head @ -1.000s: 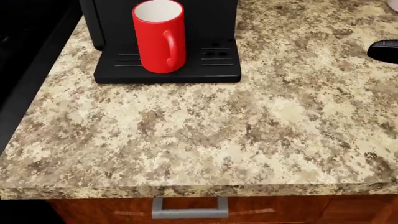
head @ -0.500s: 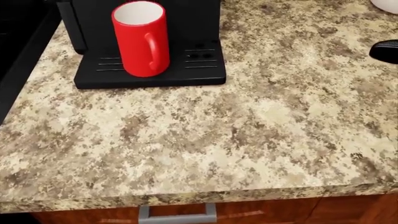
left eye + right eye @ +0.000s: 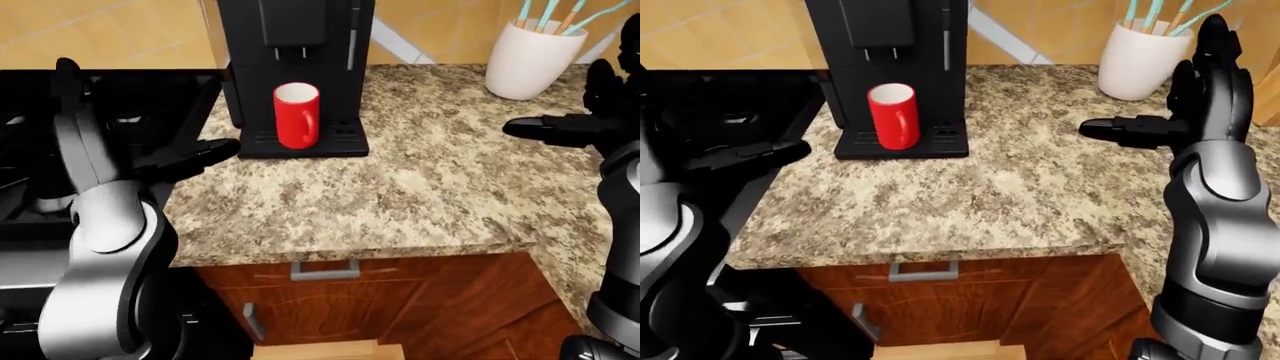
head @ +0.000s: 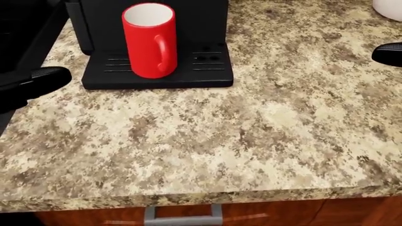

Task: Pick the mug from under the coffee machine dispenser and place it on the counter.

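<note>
Two hands are raised, and neither has reached the glossy red cylindrical mug, which stands upright on the drip tray of the tall black coffee machine, directly under its dispenser. Half a second ago your left hand was absent from the head view; now a dark fingertip of the left hand pokes in from that view's left edge, so the mug sits just up and to the right of it, close but not touching. The whole picture has also slid slightly rightward, meaning the head moved, not the mug. Your left hand looks spread, fingers pointing toward the tray, holding nothing. Your right hand hovers open over the speckled tan granite counter, with the mug well off to its left and the white ceramic utensil crock just beyond it. The approach seems only begun, and the grasp is yet to come.
</note>
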